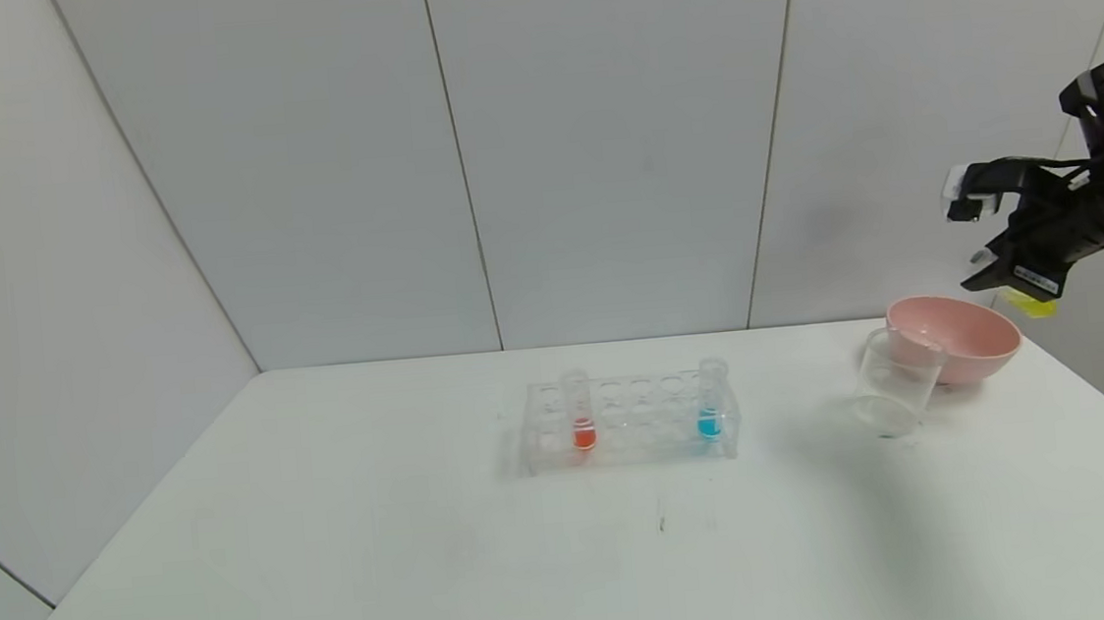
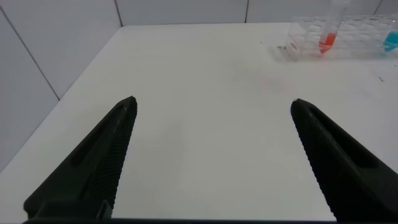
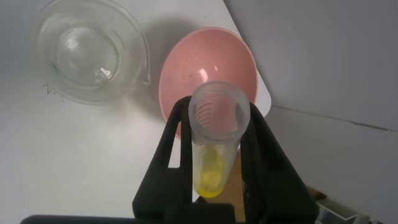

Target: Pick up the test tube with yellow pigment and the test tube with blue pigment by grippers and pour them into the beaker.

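Note:
My right gripper [image 1: 994, 273] hangs high at the far right, above and beyond the pink bowl, shut on the test tube with yellow pigment [image 3: 217, 146]. The tube sits between the two fingers with its open mouth upward, and its yellow liquid [image 1: 1029, 305] lies at the lower end. The clear beaker [image 1: 898, 383] stands on the table in front of the bowl, below and left of this gripper [image 3: 217, 111]. The test tube with blue pigment [image 1: 710, 402] stands upright at the right end of the clear rack [image 1: 631, 442]. My left gripper [image 2: 212, 102] is open over bare table, far from the rack.
A tube with orange-red liquid [image 1: 581, 414] stands at the rack's left end. The pink bowl [image 1: 963, 342] stands just clear of the beaker [image 3: 90, 56] at the back right, near the table's right edge. White wall panels close off the back and left.

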{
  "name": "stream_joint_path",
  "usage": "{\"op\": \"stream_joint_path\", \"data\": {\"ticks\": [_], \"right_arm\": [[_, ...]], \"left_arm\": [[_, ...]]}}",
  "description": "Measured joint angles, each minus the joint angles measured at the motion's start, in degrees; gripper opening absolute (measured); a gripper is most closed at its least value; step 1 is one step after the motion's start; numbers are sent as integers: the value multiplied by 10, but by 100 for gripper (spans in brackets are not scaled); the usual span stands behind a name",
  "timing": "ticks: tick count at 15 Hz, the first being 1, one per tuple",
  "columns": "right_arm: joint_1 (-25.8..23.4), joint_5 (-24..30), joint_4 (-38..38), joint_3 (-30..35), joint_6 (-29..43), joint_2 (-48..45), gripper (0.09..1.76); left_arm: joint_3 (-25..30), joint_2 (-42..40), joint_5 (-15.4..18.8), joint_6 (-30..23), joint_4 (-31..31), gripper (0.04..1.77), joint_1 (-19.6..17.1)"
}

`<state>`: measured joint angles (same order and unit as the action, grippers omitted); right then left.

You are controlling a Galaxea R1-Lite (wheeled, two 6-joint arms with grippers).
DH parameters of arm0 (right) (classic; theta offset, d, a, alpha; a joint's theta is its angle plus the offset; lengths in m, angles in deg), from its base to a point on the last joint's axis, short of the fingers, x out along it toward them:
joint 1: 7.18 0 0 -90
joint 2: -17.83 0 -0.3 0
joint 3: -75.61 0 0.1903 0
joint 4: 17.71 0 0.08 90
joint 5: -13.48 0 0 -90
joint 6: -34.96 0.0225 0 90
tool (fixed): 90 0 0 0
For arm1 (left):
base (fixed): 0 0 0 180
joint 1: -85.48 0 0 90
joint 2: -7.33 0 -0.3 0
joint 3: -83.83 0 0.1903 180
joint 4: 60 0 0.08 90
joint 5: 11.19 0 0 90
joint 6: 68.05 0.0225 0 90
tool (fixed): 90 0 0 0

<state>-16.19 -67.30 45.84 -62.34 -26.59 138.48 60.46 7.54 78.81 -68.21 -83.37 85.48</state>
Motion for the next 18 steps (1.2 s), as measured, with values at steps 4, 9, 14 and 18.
{"op": "stream_joint_path", "data": {"ticks": [4, 9, 14, 18], "right_arm": [[19, -40, 23, 0, -16, -4, 51], [37, -84, 53, 1, -31, -11, 51], [54, -131, 74, 4, -53, -10, 51], [65, -153, 69, 1, -91, -12, 51]], "left_arm": [[0, 0, 0, 0, 0, 176, 0], [0, 0, 0, 0, 0, 176, 0], [0, 0, 0, 0, 0, 176, 0], [0, 0, 0, 0, 0, 176, 0]]}}
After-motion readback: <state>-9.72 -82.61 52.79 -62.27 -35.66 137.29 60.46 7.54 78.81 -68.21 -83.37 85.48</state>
